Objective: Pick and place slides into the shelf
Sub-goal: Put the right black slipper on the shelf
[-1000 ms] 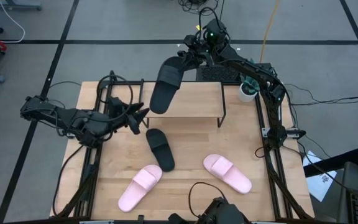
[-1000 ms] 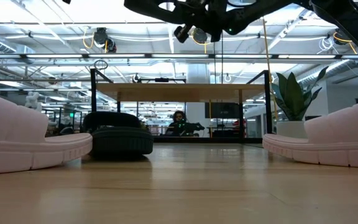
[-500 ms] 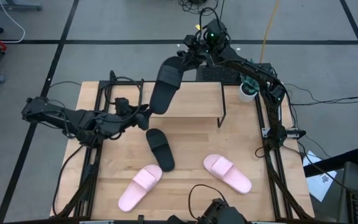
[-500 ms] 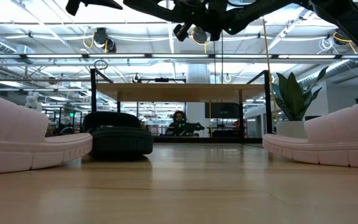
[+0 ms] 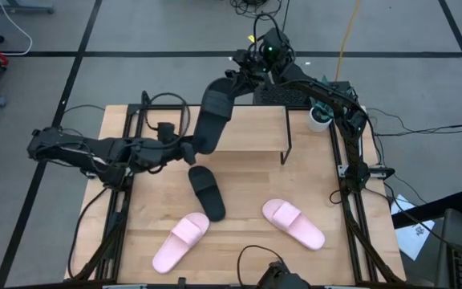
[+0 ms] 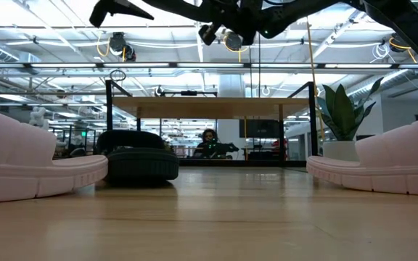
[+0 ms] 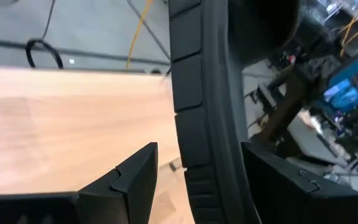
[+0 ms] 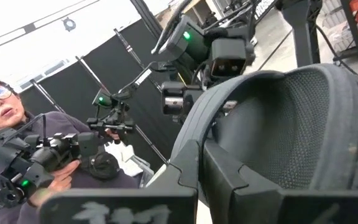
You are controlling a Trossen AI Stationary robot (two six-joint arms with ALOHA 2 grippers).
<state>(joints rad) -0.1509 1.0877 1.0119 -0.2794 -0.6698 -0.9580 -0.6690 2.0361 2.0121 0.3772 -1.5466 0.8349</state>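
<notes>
High view, right gripper (image 5: 241,78) clamping black slide (image 5: 211,116), left gripper (image 5: 189,149) half-open astride its end

The left gripper (image 5: 189,150) has moved right, from left of the black slide on the surface to the low end of the raised black slide (image 5: 210,118). That slide now sits between its open fingers (image 7: 135,180). The raised slide has shifted a little.

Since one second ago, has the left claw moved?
Yes. The left claw has moved right, toward the shelf, reaching the lifted black slide.
</notes>
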